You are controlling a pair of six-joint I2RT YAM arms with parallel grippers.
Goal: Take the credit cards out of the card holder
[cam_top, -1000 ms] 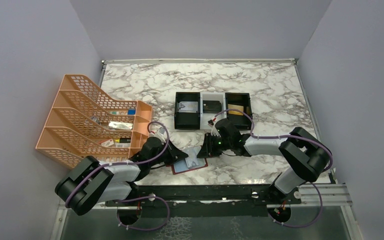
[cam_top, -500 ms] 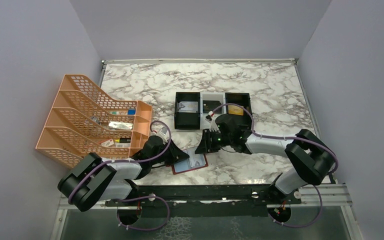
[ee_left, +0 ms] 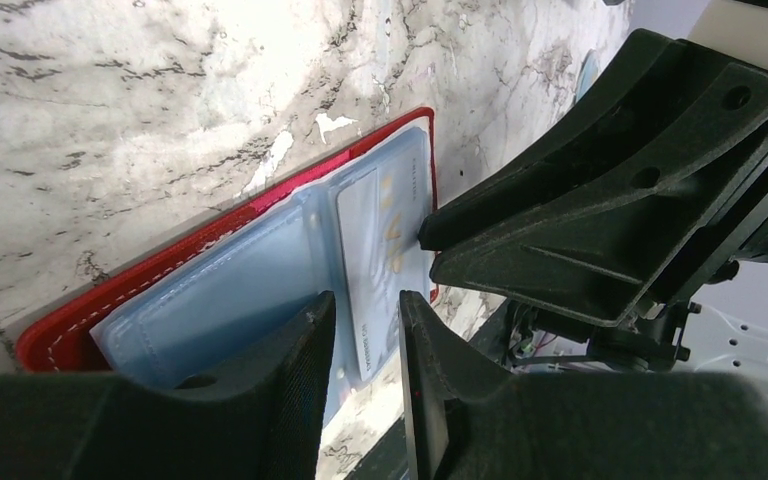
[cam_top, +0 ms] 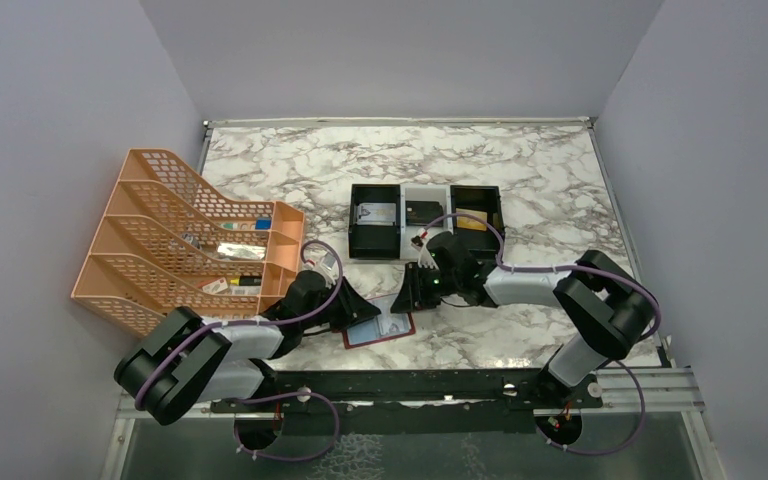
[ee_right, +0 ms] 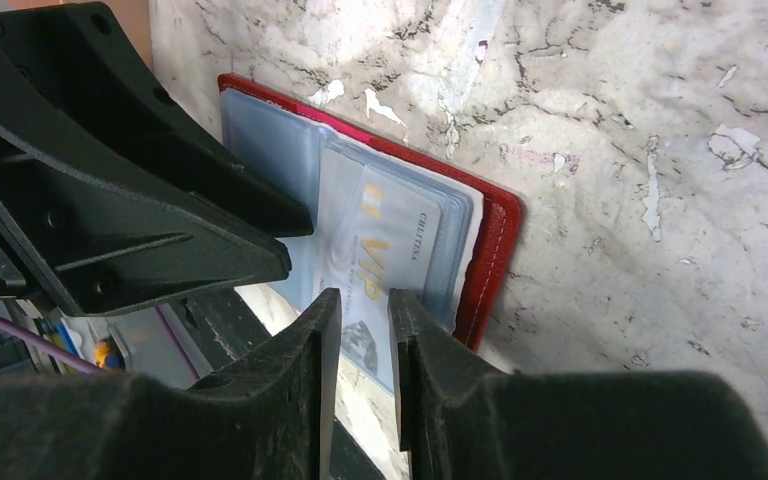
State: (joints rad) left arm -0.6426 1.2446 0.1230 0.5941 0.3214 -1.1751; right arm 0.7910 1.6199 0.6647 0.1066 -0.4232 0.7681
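Left fingers and right fingers face each other over the open card holder, which lies flat on the marble tabletop near its front edge, between the two arms. Each pair is set close with only a narrow gap, tips down on the holder's pale blue inner panels; whether either pair pinches anything cannot be told. A silvery-white credit card marked VIP sits in the clear sleeve under the right fingers, lying within the red border. Farther back, a three-compartment tray holds a silvery card, a black card and a gold card. An orange file rack stands at the left.
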